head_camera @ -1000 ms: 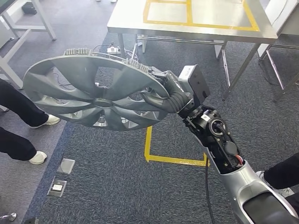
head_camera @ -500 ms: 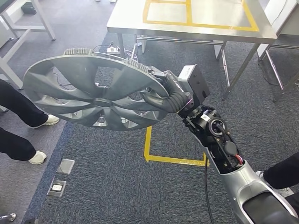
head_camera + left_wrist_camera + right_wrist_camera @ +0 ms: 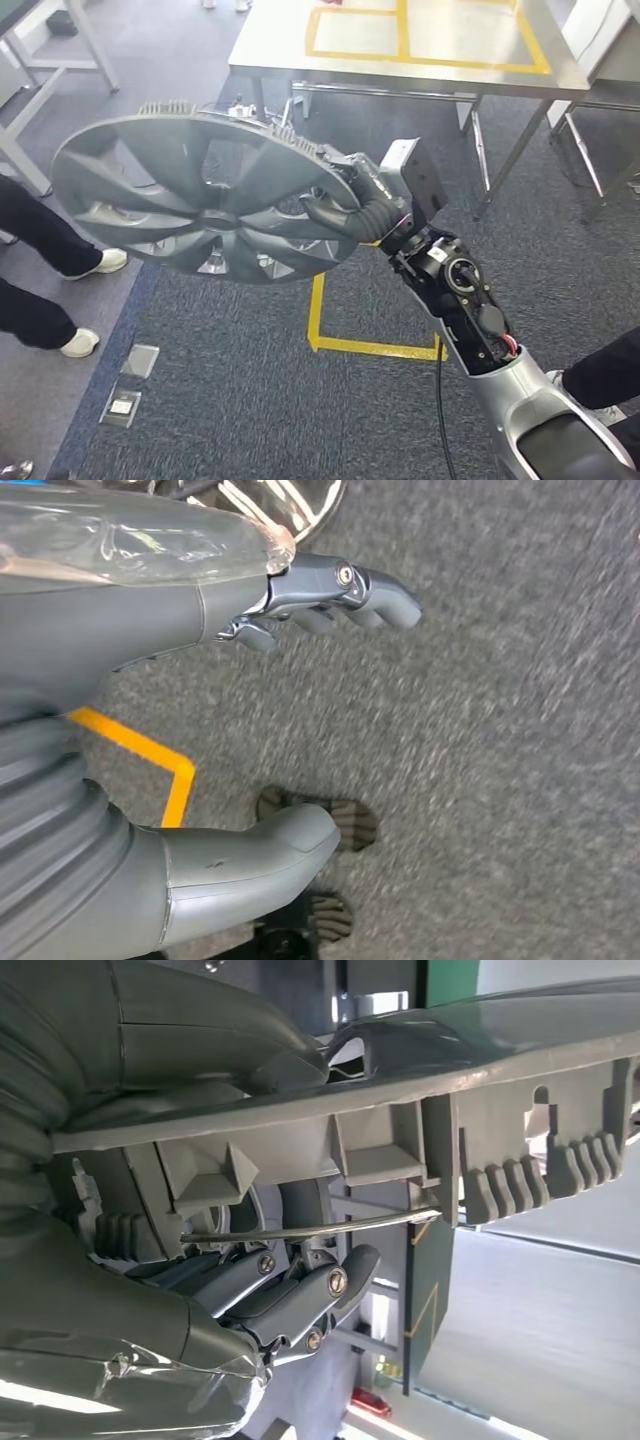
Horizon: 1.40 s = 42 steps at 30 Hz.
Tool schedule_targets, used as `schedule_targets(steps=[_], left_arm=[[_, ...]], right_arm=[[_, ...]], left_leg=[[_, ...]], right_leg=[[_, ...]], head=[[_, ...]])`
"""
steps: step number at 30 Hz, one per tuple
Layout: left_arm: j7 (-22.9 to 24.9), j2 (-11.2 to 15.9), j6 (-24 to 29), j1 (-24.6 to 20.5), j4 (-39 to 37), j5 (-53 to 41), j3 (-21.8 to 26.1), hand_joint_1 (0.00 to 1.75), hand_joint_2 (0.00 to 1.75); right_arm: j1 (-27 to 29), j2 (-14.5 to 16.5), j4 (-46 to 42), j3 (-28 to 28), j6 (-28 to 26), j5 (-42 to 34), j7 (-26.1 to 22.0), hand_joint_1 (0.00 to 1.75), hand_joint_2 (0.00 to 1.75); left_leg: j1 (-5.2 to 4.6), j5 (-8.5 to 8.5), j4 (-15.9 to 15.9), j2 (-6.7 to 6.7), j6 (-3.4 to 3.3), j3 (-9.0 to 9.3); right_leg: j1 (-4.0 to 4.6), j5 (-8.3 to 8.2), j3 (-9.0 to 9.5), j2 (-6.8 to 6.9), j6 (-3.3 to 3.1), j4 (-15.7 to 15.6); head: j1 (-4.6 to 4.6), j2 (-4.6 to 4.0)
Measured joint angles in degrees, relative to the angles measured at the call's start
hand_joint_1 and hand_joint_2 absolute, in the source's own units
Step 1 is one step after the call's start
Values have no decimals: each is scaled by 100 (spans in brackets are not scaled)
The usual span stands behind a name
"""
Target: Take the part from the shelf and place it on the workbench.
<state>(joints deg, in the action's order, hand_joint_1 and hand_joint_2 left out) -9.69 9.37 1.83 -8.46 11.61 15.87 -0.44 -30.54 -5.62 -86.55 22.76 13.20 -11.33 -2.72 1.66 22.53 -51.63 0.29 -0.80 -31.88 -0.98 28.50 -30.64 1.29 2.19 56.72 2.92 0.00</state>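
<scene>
Legs of a person (image 3: 34, 270) stood at far left on the carpet. Left hand (image 3: 226, 715) hung empty, fingers spread. Grey wheel cover (image 3: 200, 195) was aloft before the workbench (image 3: 279, 45), its rim clamped by the right hand (image 3: 355, 205).

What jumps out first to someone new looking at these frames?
The big grey wheel cover, held out flat above the carpet in the left half of the head view, gripped at its rim by the right hand. Next, the steel workbench with yellow tape outlines, ahead at the top of that view. The left hand hangs with fingers apart over the carpet, holding nothing.
</scene>
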Motion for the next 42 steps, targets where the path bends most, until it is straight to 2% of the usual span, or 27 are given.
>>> schedule_targets(steps=[2,3,4,5,7,9,11,14,15,17,18,19,20,21,22,24,27,29,31,33,34,35,36,38,39,40,42], left_arm=[[0,-5,12,-27,0,-18,-3,0,175],[4,-10,24,-35,0,-27,-5,0,175],[9,-18,37,-36,0,-34,-7,0,175],[14,-26,50,-34,0,-37,-8,0,175],[19,-31,69,-29,0,-38,-8,0,175],[15,-15,88,-36,0,-32,-9,0,175],[6,-2,103,-37,0,-27,-9,0,175],[-79,-4,115,-25,0,-23,-10,0,175],[-126,-5,117,-30,0,-12,-10,0,175],[-216,-6,117,-38,0,28,-10,0,175],[-268,-6,117,-32,0,52,-10,0,175],[-328,-9,121,-21,0,73,-10,0,175],[-406,-14,128,-12,0,90,-10,0,175],[-489,-17,135,-7,0,100,-10,0,175],[-568,-19,139,-7,0,108,-10,0,175],[-653,-12,114,-18,0,115,-10,0,175],[-633,8,23,-10,0,142,-10,0,175],[-617,16,-18,4,0,148,-10,0,175],[-616,16,-33,7,0,146,-10,0,175],[-612,15,-57,10,0,145,-10,0,175],[-607,14,-70,12,0,143,-10,0,175],[-602,14,-81,14,0,140,-10,0,175],[-593,14,-89,15,0,137,-10,0,175],[-580,10,-107,15,0,128,-10,0,175],[-570,8,-118,11,0,124,-10,0,175],[-560,7,-127,9,0,119,-10,0,175],[-531,8,-139,10,0,113,-10,0,175]], right_arm=[[27,0,2,-32,-21,-37,0,175,175],[53,0,2,-47,-26,-60,2,175,175],[81,-1,2,-57,-28,-77,7,175,175],[101,-1,2,-62,-28,-89,13,175,175],[120,-2,3,-66,-28,-95,16,175,175],[121,-2,9,-66,-32,-99,12,175,175],[136,-1,14,-68,-36,-99,7,175,175],[148,-1,17,-74,-44,-89,10,175,175],[141,-1,17,-77,-51,-90,8,175,175],[127,0,17,-81,-61,-93,0,175,175],[126,0,17,-82,-63,-92,1,175,175],[128,0,17,-80,-63,-90,5,175,175],[131,0,17,-78,-66,-88,11,175,175],[133,0,16,-76,-67,-87,15,175,175],[133,0,16,-74,-69,-88,17,175,175],[131,0,15,-72,-69,-90,14,175,175],[126,0,16,-67,-69,-91,4,175,175],[118,0,17,-67,-69,-91,-3,175,175],[105,0,17,-68,-69,-93,-11,175,175],[103,0,17,-68,-70,-96,-15,175,175],[111,0,17,-68,-70,-97,-14,175,175],[117,-1,17,-68,-71,-96,-14,175,175],[122,-1,17,-69,-71,-94,-13,175,175],[121,-2,17,-71,-73,-92,-13,175,175],[115,-1,16,-71,-75,-93,-13,175,175],[109,-1,16,-70,-77,-95,-14,175,175],[108,-1,16,-71,-80,-96,-15,175,175]], left_leg=[[2,-2,29,-8,-7,41],[7,7,26,-21,1,49],[18,21,18,-38,18,58],[38,43,-4,-56,49,67],[86,120,-101,-93,151,70],[85,198,-257,-125,270,0],[72,216,-341,-145,352,-76],[107,304,-483,-104,400,-152],[105,427,-725,-78,399,-270],[77,741,-1518,-49,378,-684],[59,848,-1900,-50,361,-901],[38,850,-2093,-50,334,-1035],[18,743,-2047,-51,296,-1053],[-5,549,-1768,-51,247,-951],[-34,334,-1355,-50,191,-778],[-98,103,-682,-49,113,-474],[-148,101,-485,-61,75,-392],[-121,87,-429,-62,27,-352],[-97,79,-384,-59,-25,-308],[-111,89,-385,-61,-55,-298],[-118,95,-386,-62,-62,-292],[-121,101,-389,-66,-67,-285],[-123,109,-391,-72,-65,-269],[-124,130,-395,-82,-49,-234],[-136,141,-407,-85,-32,-230],[-142,143,-415,-85,-11,-239],[-166,148,-440,-80,-6,-270]], right_leg=[[-18,327,-417,-91,7,831],[-31,400,-608,-106,24,1158],[-51,368,-714,-109,47,1293],[-79,223,-708,-109,77,1191],[-161,-207,-446,-116,166,502],[-195,-371,-217,-158,188,1],[-172,-309,-207,-188,98,-20],[-147,-295,-229,-180,-51,16],[-137,-295,-220,-174,-91,10],[-97,-287,-212,-164,-142,9],[-73,-281,-208,-161,-164,9],[-48,-274,-201,-162,-180,9],[-25,-266,-191,-165,-197,9],[-6,-257,-177,-169,-207,9],[8,-247,-162,-172,-213,8],[35,-228,-154,-178,-202,4],[36,-222,-145,-178,-135,-34],[32,-144,-169,-171,-82,26],[36,149,-386,-167,-52,520],[40,491,-760,-166,-31,1332],[40,552,-894,-166,-24,1600],[40,501,-932,-165,-23,1656],[40,330,-845,-165,-33,1447],[46,-95,-481,-164,-78,642],[58,-231,-301,-164,-102,263],[70,-280,-190,-166,-124,43],[84,-272,-111,-174,-131,-105]], head=[[45,0],[59,0],[70,0],[81,0],[117,0],[161,0],[120,0],[-5,0],[-51,0],[-133,0],[-162,0],[-178,0],[-188,0],[-192,0],[-193,0],[-195,0],[-189,0],[-170,0],[-113,0],[-58,0],[-42,0],[-28,0],[-8,0],[45,0],[63,0],[70,0],[49,0]])
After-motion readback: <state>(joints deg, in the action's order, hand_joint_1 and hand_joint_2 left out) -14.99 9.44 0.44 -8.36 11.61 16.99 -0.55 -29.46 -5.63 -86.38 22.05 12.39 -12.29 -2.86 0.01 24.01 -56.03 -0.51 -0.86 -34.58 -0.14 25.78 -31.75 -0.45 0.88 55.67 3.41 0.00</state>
